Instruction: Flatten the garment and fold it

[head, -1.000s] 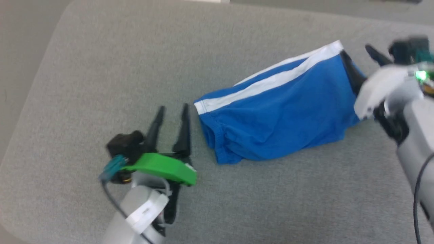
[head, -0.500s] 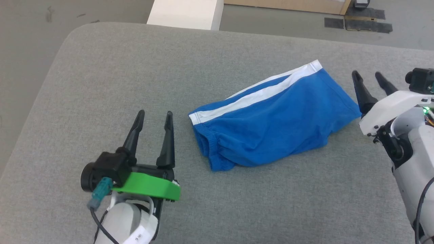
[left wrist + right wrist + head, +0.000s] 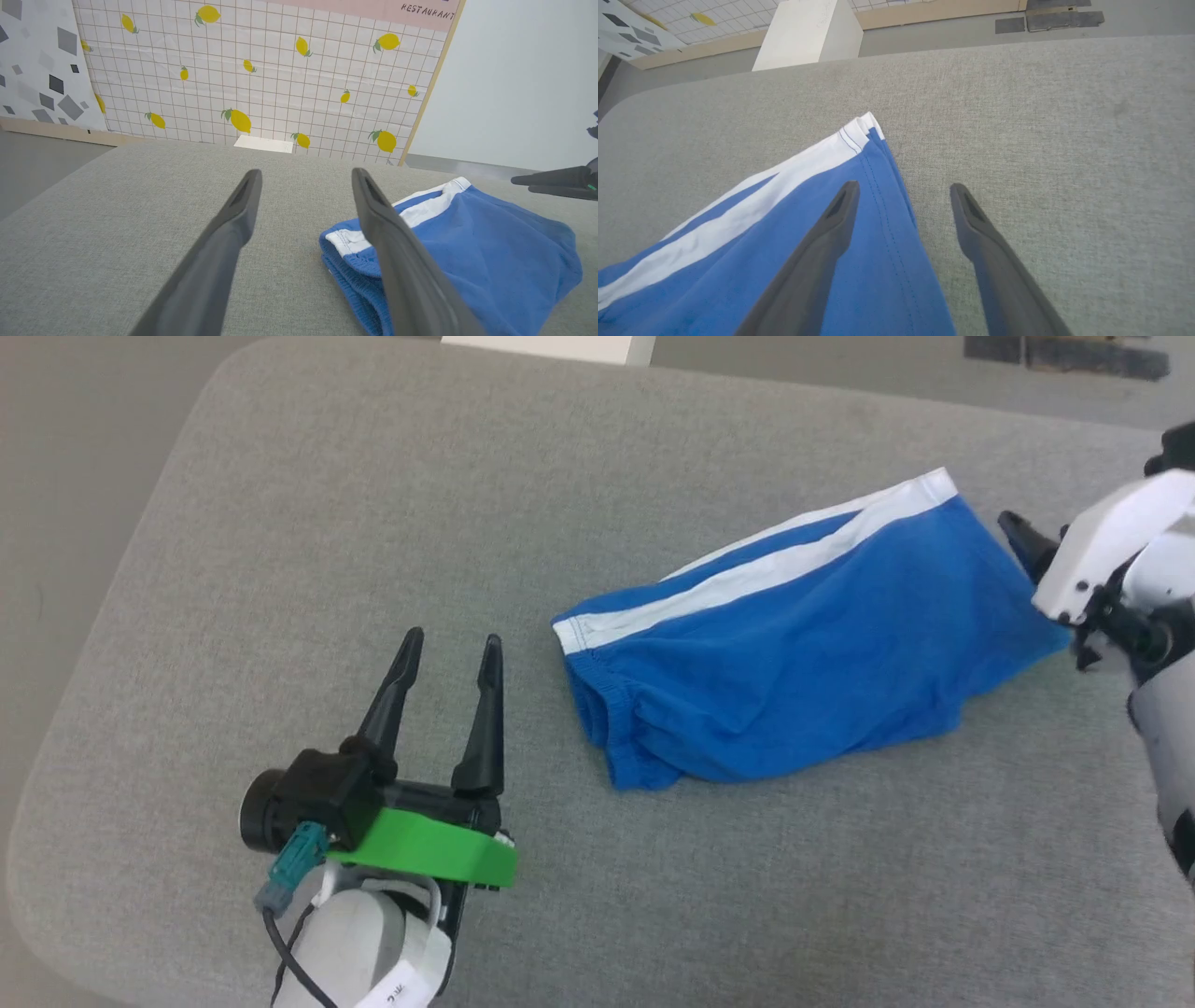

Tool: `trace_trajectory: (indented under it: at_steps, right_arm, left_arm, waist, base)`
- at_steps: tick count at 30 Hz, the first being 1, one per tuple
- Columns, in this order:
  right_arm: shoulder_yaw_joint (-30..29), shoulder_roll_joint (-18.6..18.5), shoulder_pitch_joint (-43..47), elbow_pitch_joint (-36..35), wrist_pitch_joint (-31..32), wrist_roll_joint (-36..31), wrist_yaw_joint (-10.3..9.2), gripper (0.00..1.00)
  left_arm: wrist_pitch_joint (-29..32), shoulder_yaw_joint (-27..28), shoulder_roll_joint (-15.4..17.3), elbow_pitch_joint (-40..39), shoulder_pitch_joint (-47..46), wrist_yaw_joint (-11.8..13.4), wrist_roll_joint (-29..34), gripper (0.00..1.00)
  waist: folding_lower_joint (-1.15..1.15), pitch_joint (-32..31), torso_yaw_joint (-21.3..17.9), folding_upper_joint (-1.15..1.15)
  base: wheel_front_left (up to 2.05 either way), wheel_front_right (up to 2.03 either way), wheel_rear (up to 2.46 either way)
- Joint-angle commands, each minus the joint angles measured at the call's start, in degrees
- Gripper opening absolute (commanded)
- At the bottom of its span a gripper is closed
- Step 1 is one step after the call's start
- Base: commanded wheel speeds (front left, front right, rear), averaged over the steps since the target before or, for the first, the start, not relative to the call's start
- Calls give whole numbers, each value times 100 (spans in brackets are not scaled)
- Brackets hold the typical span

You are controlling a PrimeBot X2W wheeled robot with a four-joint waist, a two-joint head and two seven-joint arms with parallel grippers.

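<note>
We see the garment (image 3: pixel 794 663) bunched on the gray cushion (image 3: pixel 280 523). In the head view its long axis runs 8 to 2 o'clock, with the waistband at the 8 end and the white-trimmed hem at the 2 end. Left gripper (image 3: pixel 453 637) is open and empty, near the waistband, fabric at its 2 o'clock. Right gripper (image 3: pixel 903 187) is open and empty, jaws straddling the hem edge, so we judge it nearer.

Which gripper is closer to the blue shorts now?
Right. The right gripper is open over the shorts, at the hem edge; the left gripper stands apart, beside the waistband.
</note>
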Motion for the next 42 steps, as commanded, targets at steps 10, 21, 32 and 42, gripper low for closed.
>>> trace_trajectory:
  at_steps: [10,21,32,42]
  right_arm:
    - [85,173,-624,781,1174,-697,-8,100]
    - [353,396,-359,355,2029,-163,-8,0]
    - [602,-49,268,-550,1741,117,-8,0]
    - [106,-647,962,-798,1146,-351,-8,0]
  left_arm:
    - [-26,-107,-20,-116,-299,186,-115,100]
    - [-26,-95,-20,-95,-291,219,-95,100]
    - [-26,-40,-20,35,-175,205,-42,100]
    - [-26,157,-20,195,119,127,47,100]
  waist:
    - [0,564,230,0]
    - [0,546,151,0]
    - [0,184,-32,0]
    - [0,-283,-386,0]
  base:
    - [0,0,0]
    - [0,0,0]
    - [0,0,0]
    - [0,0,0]
